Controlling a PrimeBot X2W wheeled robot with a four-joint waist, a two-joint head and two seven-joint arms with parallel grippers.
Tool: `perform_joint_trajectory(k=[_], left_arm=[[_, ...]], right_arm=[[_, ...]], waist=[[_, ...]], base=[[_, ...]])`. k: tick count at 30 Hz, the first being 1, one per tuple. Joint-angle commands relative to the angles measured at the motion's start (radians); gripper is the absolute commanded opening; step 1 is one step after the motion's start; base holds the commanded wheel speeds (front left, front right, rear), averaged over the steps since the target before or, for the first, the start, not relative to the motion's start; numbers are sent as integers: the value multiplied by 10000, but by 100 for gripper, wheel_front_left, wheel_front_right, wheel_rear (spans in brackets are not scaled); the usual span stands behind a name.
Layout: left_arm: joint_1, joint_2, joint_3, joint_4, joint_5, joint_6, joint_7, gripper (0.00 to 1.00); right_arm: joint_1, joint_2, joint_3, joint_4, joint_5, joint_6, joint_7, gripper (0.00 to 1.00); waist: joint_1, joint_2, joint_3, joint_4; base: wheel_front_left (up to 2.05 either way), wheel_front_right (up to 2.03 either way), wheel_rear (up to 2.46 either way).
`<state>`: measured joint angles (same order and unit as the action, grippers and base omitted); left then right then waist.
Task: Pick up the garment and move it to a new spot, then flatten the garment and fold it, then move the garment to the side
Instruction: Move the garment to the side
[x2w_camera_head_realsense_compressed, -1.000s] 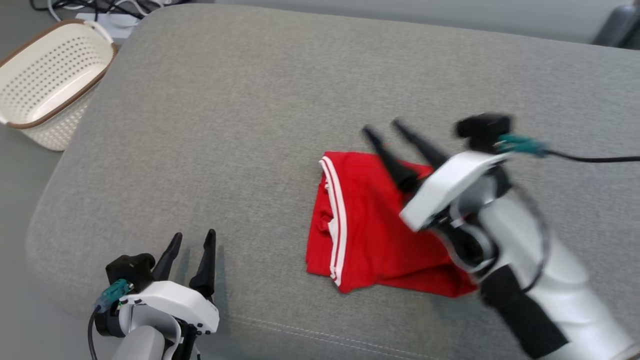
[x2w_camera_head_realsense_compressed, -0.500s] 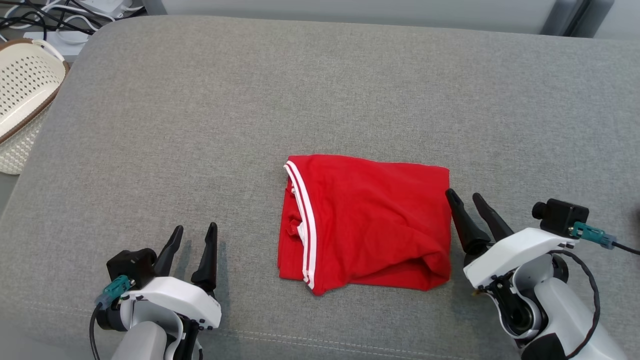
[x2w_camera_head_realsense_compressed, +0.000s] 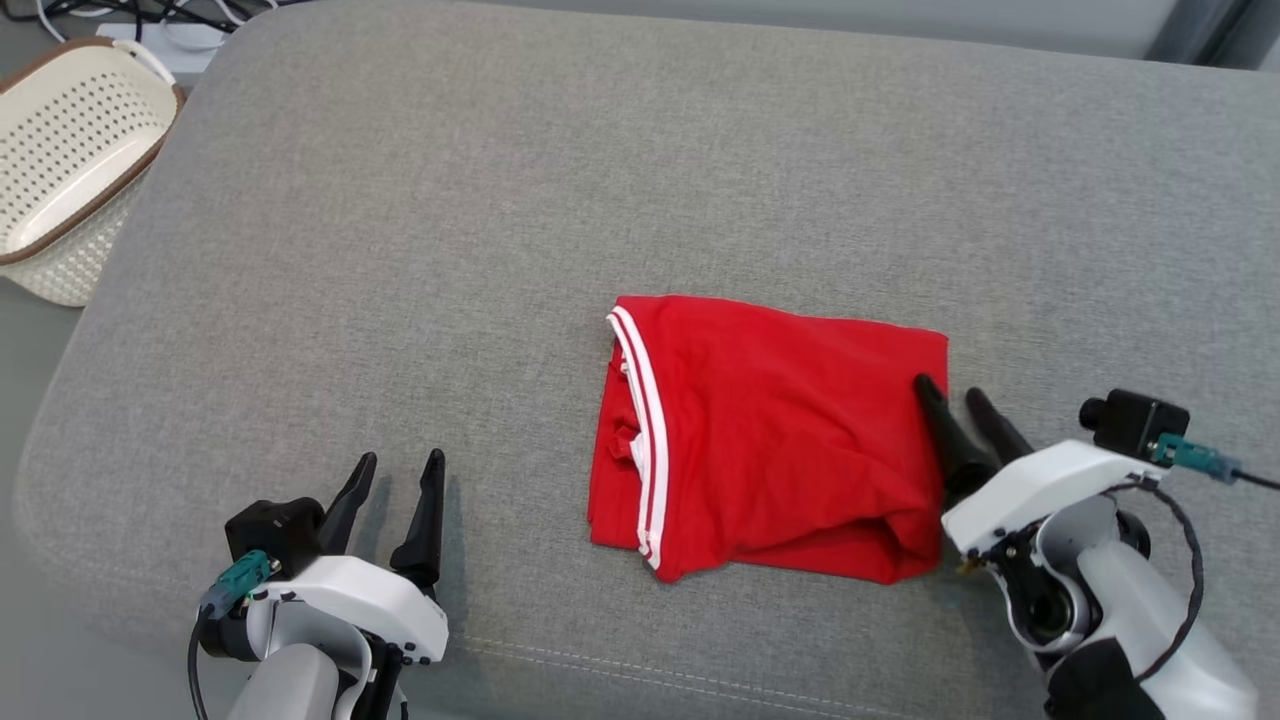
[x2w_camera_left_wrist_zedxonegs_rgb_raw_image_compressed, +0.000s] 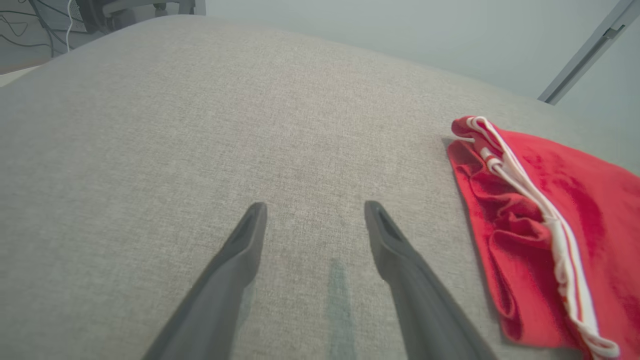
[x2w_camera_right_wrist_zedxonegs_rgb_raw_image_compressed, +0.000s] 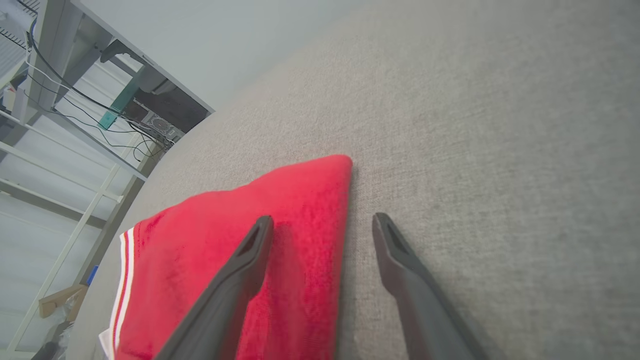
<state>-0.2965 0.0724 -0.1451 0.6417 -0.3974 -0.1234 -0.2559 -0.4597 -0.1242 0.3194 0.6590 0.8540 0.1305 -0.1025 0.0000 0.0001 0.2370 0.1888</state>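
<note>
A red garment (x2w_camera_head_realsense_compressed: 770, 435) with white stripes lies folded on the grey cushion (x2w_camera_head_realsense_compressed: 600, 200), a little right of centre. My right gripper (x2w_camera_head_realsense_compressed: 950, 392) is open at the garment's right edge, one finger over the red cloth (x2w_camera_right_wrist_zedxonegs_rgb_raw_image_compressed: 290, 235) and the other over bare cushion, nothing held. In the right wrist view the right gripper (x2w_camera_right_wrist_zedxonegs_rgb_raw_image_compressed: 320, 222) straddles that edge. My left gripper (x2w_camera_head_realsense_compressed: 400, 462) is open near the cushion's front left, well apart from the garment. The left wrist view has the left gripper (x2w_camera_left_wrist_zedxonegs_rgb_raw_image_compressed: 312, 207) over bare fabric with the garment (x2w_camera_left_wrist_zedxonegs_rgb_raw_image_compressed: 545, 225) to its right.
A cream perforated laundry basket (x2w_camera_head_realsense_compressed: 70, 160) with a brown rim stands off the cushion's far left corner. Cables (x2w_camera_head_realsense_compressed: 130, 10) lie on the floor behind it. The cushion's front seam (x2w_camera_head_realsense_compressed: 640, 675) runs near my arms. Shelving (x2w_camera_right_wrist_zedxonegs_rgb_raw_image_compressed: 65, 125) stands beyond the cushion.
My right arm has pulled back off the top of the garment to its right edge and stays there. The camera has shifted. The left gripper has shifted slightly and the garment has not moved.
</note>
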Motion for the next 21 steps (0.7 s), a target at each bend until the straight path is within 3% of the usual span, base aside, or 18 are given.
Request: perform_joint_trajectory(k=[1, 5, 6, 8, 9, 11, 13, 14, 21], left_arm=[[-335, 250, 246, -213, 4, -73, -59, 100], [-389, 284, 193, -203, -69, -73, -59, 100], [-403, 286, 182, -204, -81, -73, -59, 100], [-429, 283, 168, -201, -102, -73, -59, 100], [-443, 279, 162, -200, -109, -73, -59, 100], [-456, 271, 157, -204, -126, -73, -59, 100], [-456, 268, 163, -207, -141, -73, -59, 100], [-455, 268, 168, -202, -146, -73, -59, 100], [-379, 240, 200, -134, -143, -73, -59, 100]], right_arm=[[-329, 73, 90, 10, 96, 2, -151, 100], [-692, 82, 233, 569, 139, 2, 48, 100], [-752, 82, 306, 665, 142, 2, 97, 94], [-817, 95, 469, 840, 203, 2, 287, 62], [-835, 90, 561, 892, 231, 2, 366, 56], [-836, 77, 697, 998, 338, 2, 536, 34], [-843, 40, 813, 1036, 430, 2, 624, 5], [-860, -12, 846, 1045, 448, 2, 605, 0], [-982, -357, 1022, 933, 453, 2, 54, 0]], waist=[[0, -1, 85, 105], [0, -1, 203, 241], [0, -1, 224, 264], [0, -1, 256, 303], [0, -1, 262, 318], [0, -1, 253, 336], [0, -1, 228, 339], [0, -1, 211, 330], [0, -1, 2, 260]], base=[[0, 0, 0], [0, 0, 0], [0, 0, 0], [0, 0, 0], [0, 0, 0], [0, 0, 0], [0, 0, 0], [0, 0, 0], [0, 0, 0]])
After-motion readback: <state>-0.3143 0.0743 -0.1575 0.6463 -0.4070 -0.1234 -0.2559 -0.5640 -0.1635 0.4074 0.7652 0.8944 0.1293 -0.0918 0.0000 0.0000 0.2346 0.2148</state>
